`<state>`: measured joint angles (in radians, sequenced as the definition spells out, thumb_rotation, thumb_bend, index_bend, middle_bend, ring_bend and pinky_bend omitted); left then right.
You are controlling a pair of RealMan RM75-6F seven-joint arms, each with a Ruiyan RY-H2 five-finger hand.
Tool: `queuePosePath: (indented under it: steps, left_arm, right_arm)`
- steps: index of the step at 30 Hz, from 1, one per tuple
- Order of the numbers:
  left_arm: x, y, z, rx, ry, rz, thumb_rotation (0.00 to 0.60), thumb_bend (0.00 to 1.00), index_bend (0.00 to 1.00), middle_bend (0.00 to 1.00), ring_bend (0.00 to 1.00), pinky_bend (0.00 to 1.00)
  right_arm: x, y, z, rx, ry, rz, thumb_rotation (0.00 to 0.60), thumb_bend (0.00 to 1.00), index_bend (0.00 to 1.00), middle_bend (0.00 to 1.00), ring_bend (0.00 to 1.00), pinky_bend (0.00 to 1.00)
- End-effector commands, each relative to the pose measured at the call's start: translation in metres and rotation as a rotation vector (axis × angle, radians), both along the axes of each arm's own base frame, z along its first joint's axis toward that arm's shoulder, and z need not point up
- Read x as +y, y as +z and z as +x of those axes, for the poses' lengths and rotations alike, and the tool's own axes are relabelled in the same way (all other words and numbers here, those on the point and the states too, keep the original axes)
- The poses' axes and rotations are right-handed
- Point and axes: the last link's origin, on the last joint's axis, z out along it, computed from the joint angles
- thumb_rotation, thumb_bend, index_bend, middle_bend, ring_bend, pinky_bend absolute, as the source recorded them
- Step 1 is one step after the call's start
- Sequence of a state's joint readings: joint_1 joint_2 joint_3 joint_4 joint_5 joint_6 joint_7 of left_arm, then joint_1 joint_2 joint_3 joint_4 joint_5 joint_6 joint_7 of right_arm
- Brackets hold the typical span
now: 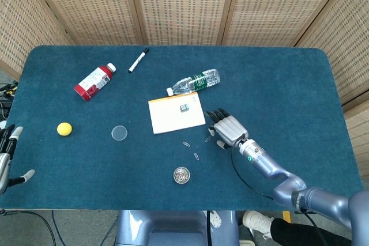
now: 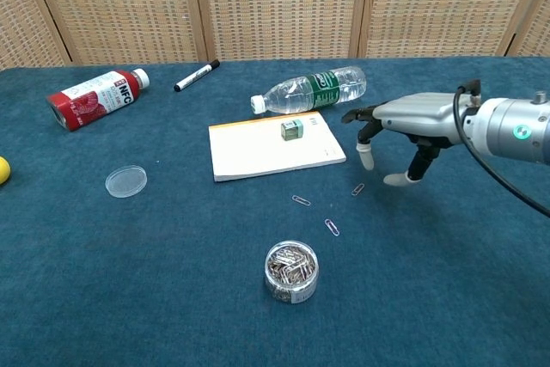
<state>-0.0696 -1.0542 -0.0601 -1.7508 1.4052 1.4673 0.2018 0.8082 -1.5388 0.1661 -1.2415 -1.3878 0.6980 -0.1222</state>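
Observation:
My right hand (image 1: 226, 129) (image 2: 404, 125) hovers palm down with its fingers apart, holding nothing, just right of the white notepad (image 1: 176, 114) (image 2: 273, 148). A loose paper clip (image 1: 207, 139) (image 2: 357, 189) lies right below its fingertips (image 2: 366, 159). Two more clips (image 2: 301, 200) (image 2: 332, 227) lie nearby. A small green-and-white box (image 1: 185, 107) (image 2: 292, 130) sits on the notepad. A round tub of paper clips (image 1: 181, 175) (image 2: 291, 272) stands nearer the front. My left hand (image 1: 7, 156) hovers open at the table's left edge, far from everything.
A clear water bottle (image 1: 194, 82) (image 2: 309, 91) lies behind the notepad. A red juice bottle (image 1: 94, 82) (image 2: 93, 98) and a black marker (image 1: 138, 60) (image 2: 197, 76) lie at the back left. A clear lid (image 1: 119, 133) (image 2: 126, 181) and a yellow ball (image 1: 64, 129) sit at the left.

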Motion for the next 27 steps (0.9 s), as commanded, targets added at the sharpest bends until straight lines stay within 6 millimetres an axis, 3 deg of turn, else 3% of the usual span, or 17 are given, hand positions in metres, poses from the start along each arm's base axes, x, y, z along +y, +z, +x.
queuePosePath:
  steps: [1, 27]
  left_arm:
    - [0.001, -0.001, 0.000, -0.002, 0.002, -0.002, 0.600, 0.00, 0.00, 0.00, 0.00, 0.00]
    - [0.005, -0.001, -0.003, -0.001, 0.018, -0.002, 0.600, 0.00, 0.00, 0.00, 0.00, 0.00]
  right_arm:
    - [-0.003, -0.010, 0.007, 0.004, -0.007, 0.006, 0.600, 0.34, 0.46, 0.00, 0.00, 0.00]
    - [-0.008, -0.037, 0.014, 0.058, -0.048, 0.024, 0.600, 0.34, 0.46, 0.00, 0.00, 0.00]
